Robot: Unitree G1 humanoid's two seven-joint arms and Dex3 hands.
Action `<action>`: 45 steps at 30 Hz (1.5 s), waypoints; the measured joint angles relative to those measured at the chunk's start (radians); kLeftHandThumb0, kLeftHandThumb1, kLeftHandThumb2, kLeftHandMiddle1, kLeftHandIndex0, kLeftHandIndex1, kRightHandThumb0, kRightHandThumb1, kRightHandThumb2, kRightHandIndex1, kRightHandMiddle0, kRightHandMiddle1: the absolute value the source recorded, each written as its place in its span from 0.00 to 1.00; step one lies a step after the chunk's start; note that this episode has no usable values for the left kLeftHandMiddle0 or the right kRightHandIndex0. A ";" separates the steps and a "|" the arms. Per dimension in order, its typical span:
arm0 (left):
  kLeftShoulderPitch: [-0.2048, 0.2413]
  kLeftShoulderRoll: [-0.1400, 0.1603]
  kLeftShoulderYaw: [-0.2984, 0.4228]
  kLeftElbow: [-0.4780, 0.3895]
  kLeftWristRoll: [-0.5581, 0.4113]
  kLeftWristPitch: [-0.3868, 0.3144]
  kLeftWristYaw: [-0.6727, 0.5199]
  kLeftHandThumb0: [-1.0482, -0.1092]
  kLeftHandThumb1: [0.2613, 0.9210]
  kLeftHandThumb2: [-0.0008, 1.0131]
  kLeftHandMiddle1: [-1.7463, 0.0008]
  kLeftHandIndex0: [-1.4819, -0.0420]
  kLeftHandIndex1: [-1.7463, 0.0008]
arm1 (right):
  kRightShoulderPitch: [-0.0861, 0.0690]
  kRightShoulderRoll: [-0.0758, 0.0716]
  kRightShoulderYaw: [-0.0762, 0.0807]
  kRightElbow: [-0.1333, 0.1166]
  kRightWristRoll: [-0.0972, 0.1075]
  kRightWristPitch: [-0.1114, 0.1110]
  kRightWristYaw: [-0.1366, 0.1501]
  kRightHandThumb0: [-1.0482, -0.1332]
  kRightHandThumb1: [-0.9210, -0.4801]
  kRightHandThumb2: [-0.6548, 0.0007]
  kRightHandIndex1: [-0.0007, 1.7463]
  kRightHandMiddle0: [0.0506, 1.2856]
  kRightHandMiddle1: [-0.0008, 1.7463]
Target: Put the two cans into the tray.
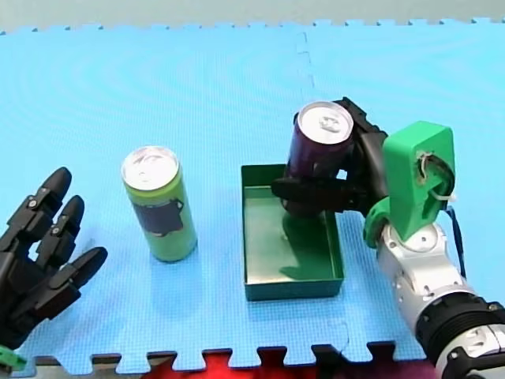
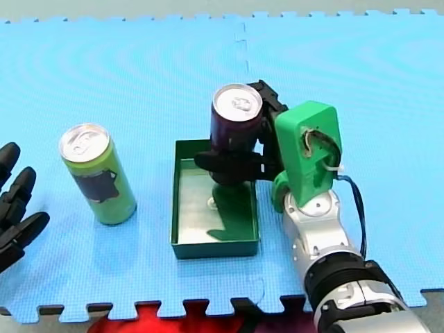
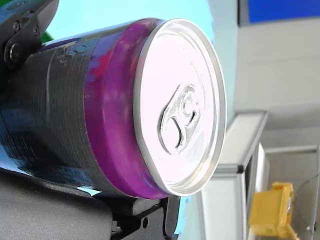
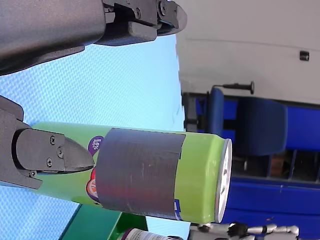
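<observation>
Near left corner first: the left hand point(image 1: 43, 253) is raised over the mat point(image 1: 197, 87), holding nothing, fingers uncurled. Just to its right, clear of those fingers, the green can point(image 1: 158, 205) stands upright on the mat, with a lime body, a silver top with the pull tab closed, and a dark patch of tape point(image 1: 162, 215) across its side. In the second wrist view that can lies across the picture beyond black fingers point(image 4: 50, 150); they don't touch it.

Moving right, the tray point(image 1: 292, 286) is a shallow green rectangle, near the green can but apart from it. Over its far right part is the purple can point(image 1: 319, 150), upright, with a glossy violet body, a silver lid and the same dark tape round its middle. The right hand point(image 1: 347, 181) has it clamped, thumb across the near side and fingers wrapped round the far side. The can's base shows below the thumb, clear of the tray floor. Its shadow falls inside the tray. A green mount point(image 1: 418, 181) sits on that wrist.

The mat is blue foam with jigsaw edges, and red shows beneath its near edge. The wrist views catch a pale wall, a blue chair point(image 4: 260, 130) and a yellow box point(image 3: 272, 210).
</observation>
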 measured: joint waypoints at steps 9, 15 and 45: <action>0.000 0.000 -0.003 0.000 0.001 0.000 0.006 0.00 1.00 0.22 1.00 0.92 1.00 | 0.000 0.003 -0.016 0.023 0.012 -0.022 0.027 0.43 0.28 0.99 1.00 0.41 1.00; 0.001 -0.004 -0.008 -0.006 0.003 -0.001 0.012 0.00 1.00 0.22 1.00 0.91 1.00 | -0.001 0.004 -0.018 0.038 0.011 -0.029 0.027 0.43 0.28 1.00 1.00 0.41 1.00; 0.031 -0.021 -0.027 -0.047 0.011 -0.020 0.035 0.00 1.00 0.22 1.00 0.91 1.00 | -0.001 -0.026 0.058 0.062 -0.132 -0.046 -0.101 0.42 0.26 0.99 1.00 0.40 1.00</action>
